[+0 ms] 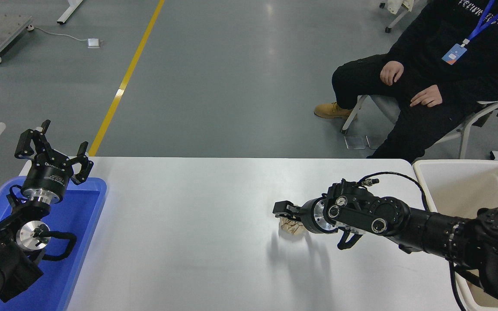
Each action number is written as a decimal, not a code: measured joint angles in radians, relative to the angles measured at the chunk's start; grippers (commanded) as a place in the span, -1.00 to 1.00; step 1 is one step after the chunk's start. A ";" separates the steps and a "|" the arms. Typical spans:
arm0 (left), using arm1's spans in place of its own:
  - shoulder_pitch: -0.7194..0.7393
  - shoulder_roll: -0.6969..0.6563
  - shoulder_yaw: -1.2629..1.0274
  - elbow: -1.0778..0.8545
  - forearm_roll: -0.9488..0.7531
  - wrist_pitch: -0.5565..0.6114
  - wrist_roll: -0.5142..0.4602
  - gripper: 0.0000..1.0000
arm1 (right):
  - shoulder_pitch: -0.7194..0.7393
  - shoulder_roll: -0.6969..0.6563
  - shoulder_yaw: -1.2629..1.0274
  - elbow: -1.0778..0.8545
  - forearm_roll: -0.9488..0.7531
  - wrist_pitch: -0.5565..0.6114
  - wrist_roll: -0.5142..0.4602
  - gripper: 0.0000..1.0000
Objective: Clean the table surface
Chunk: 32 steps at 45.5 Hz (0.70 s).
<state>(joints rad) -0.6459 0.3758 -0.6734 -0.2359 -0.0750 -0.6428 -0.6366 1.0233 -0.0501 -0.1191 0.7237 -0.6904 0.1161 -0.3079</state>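
The white table surface (188, 242) carries one crumpled tan paper ball (289, 229), right of centre. My right gripper (284, 214) reaches in from the right edge, pointing left, and sits directly on top of the ball, covering its upper part. Its lower side is hidden behind the wrist and the paper. My left gripper (52, 144) is parked at the lower left, pointing up and open, with nothing in it, above the far end of the blue tray (80, 224).
A cream-white bin (469, 172) stands against the table's right end, under my right forearm. A person sits on a chair (469, 125) beyond the far right corner, hands resting on their lap. Grey floor lies past the far edge.
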 measured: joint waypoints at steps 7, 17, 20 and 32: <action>0.000 0.000 0.000 0.000 0.000 0.000 0.000 1.00 | -0.001 0.023 -0.005 -0.036 -0.007 0.000 -0.001 0.80; 0.000 0.000 0.000 0.000 0.000 0.000 0.000 1.00 | 0.002 0.041 -0.038 -0.058 -0.016 0.002 -0.001 0.24; 0.000 0.000 0.000 0.000 0.000 0.000 0.000 1.00 | 0.004 0.043 -0.047 -0.061 -0.021 0.003 -0.001 -0.14; 0.000 0.000 0.000 0.000 0.000 0.000 0.000 1.00 | 0.012 0.048 -0.067 -0.070 -0.054 0.032 -0.008 -1.00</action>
<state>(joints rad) -0.6459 0.3758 -0.6734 -0.2361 -0.0750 -0.6428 -0.6366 1.0356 -0.0021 -0.1861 0.6539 -0.7448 0.1485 -0.3161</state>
